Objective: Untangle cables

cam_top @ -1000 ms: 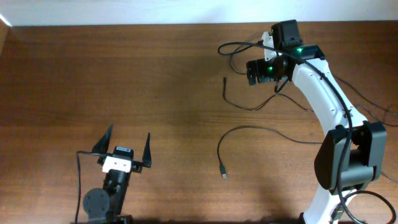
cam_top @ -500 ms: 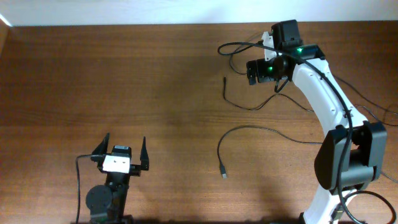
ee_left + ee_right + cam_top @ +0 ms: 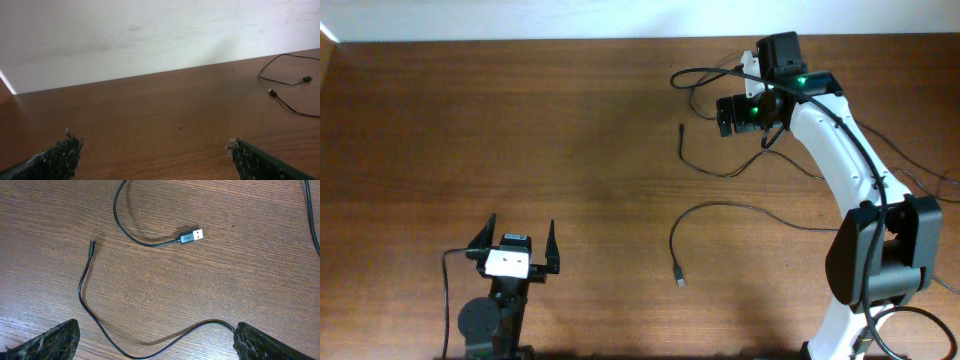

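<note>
Thin black cables lie on the right half of the wooden table. One cable [image 3: 705,168] ends in a small plug [image 3: 681,130] just left of my right gripper [image 3: 735,112]. Another cable [image 3: 720,207] curves down to a USB plug [image 3: 679,280] nearer the front. In the right wrist view, my right gripper [image 3: 155,345] is open above the thin-plug cable [image 3: 80,292], which curves between the fingers and reaches the right fingertip. A second cable's silver USB plug [image 3: 192,236] lies beyond. My left gripper [image 3: 515,248] is open and empty at the front left, far from the cables [image 3: 280,80].
More black cords [image 3: 920,165] trail off the table's right side past the right arm's white links [image 3: 840,150]. A white wall [image 3: 150,35] borders the table's far edge. Another cord runs down the right edge of the right wrist view [image 3: 312,220].
My left gripper drew back slightly toward the front edge between the oldest frame and half a second ago, then stayed still. The right arm and cables have not moved.
</note>
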### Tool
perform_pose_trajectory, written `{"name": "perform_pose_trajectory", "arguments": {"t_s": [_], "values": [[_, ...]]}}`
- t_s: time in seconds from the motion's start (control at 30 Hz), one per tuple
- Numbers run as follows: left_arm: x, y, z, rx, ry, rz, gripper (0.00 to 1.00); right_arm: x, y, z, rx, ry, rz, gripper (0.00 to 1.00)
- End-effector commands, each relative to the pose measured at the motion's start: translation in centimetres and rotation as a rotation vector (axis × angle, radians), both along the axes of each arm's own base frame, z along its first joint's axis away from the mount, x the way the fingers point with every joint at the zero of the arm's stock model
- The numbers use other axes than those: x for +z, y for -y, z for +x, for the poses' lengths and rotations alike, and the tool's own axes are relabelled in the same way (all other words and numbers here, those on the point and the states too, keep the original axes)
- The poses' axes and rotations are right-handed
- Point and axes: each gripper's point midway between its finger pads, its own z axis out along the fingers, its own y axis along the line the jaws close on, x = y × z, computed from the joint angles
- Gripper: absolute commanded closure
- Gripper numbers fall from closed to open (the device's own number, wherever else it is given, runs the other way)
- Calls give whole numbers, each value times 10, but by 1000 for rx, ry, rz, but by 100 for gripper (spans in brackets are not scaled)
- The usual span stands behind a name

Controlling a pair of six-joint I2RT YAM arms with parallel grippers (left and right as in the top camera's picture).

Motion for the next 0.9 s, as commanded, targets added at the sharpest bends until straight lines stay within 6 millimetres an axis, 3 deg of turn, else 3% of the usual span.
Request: {"name": "perform_pose_trajectory", "arguments": {"t_s": [0.0,0.17,0.37,0.43,0.5,0.7,0.87], "values": [[-1,-1,0,9,-1,3,1,12,2,-2,3,25,-1,1],[-1,-1,0,9,-1,2,1,14,-11,-5,20,26,6,1],[-1,-1,0,9,-1,3,1,39,-20,-16,42,80,10,1],[-1,-1,0,9,-1,3,1,48,-16,-24,35,109,9,1],[-1,-1,0,9,-1,3,1,54,2,-38,-77,174,-8,1],[-1,-1,0,9,-1,3,1,74,24,-77,-125,579,86,1],[-1,-1,0,9,-1,3,0,70,44,-119,-160,828,137,1]]}}
